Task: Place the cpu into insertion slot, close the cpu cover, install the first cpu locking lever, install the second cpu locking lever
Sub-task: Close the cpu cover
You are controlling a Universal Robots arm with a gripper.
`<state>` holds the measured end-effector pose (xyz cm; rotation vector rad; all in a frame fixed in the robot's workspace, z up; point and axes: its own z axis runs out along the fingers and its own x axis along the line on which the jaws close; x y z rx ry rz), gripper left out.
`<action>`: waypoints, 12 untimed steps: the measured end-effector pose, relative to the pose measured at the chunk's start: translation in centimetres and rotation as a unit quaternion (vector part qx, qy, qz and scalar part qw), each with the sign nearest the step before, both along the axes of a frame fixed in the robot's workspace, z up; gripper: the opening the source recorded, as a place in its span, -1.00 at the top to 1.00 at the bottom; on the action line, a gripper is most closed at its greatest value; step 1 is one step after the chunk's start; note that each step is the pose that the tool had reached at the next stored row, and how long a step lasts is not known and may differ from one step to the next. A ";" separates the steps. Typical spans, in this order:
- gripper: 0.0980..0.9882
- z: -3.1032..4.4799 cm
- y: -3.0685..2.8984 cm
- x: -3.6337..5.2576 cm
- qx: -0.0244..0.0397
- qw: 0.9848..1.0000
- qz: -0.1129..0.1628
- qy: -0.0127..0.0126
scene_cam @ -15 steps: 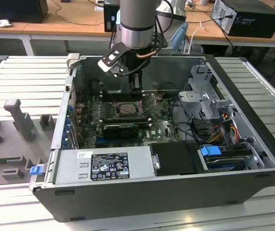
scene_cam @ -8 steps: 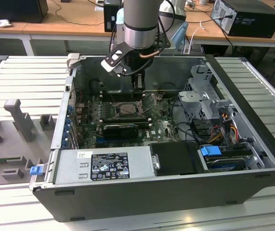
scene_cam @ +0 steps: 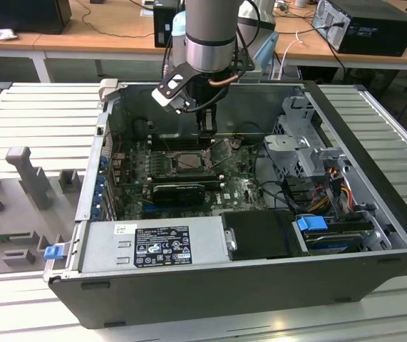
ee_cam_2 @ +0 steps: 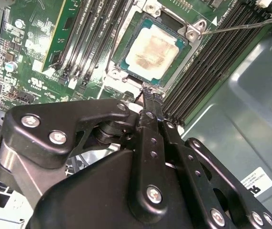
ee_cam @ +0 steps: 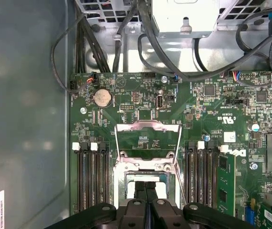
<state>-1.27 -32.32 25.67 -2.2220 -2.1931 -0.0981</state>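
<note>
- Smudges of brown mark the dull silver-grey top of the cpu (ee_cam_2: 150, 50), which lies flat in the insertion slot (ee_cam_2: 120, 50).
- The cpu cover (ee_cam: 147, 143) stands raised off the slot, green board showing through its window.
- The pincer (ee_cam_2: 147, 90) is closed, fingers pressed together on nothing, tips just beside the slot's edge.

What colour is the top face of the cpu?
The cpu is dull silver-grey with tan smudges, clearest in the second wrist view.
</note>
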 end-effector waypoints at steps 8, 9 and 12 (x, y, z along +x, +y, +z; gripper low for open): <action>0.98 0.09 0.01 0.27 0.000 1.000 0.000 0.000; 0.98 0.23 0.02 0.27 0.000 1.000 0.000 0.000; 0.98 0.31 0.06 0.48 0.000 1.000 0.000 0.000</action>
